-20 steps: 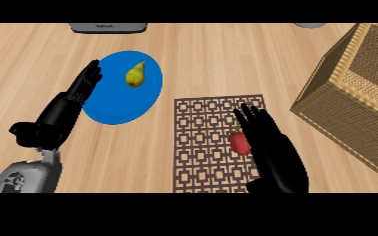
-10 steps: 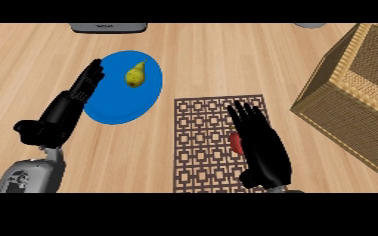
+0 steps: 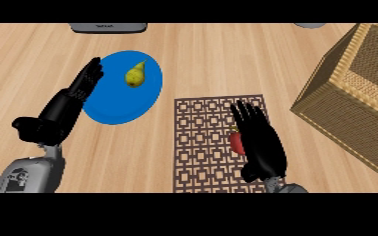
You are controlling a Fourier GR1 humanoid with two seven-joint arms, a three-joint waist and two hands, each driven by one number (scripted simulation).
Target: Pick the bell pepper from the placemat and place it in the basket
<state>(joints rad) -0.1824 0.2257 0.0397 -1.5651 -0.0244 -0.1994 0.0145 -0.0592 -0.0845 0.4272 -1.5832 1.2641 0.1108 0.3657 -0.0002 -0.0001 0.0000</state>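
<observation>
Where the right hand (image 3: pixel 260 142) hovers (fingers straight), the bell pepper (image 3: pixel 236 143) lies beneath.

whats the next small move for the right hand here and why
Probably curl the right hand round the bell pepper. Its fingers are straight and it lies over the pepper on the placemat, with only the pepper's red left side showing. Nothing is gripped yet, so lifting toward the basket seems premature.

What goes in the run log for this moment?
right hand: open over bell pepper on placemat | left hand: open, resting by plate | basket: pepper not in
</observation>
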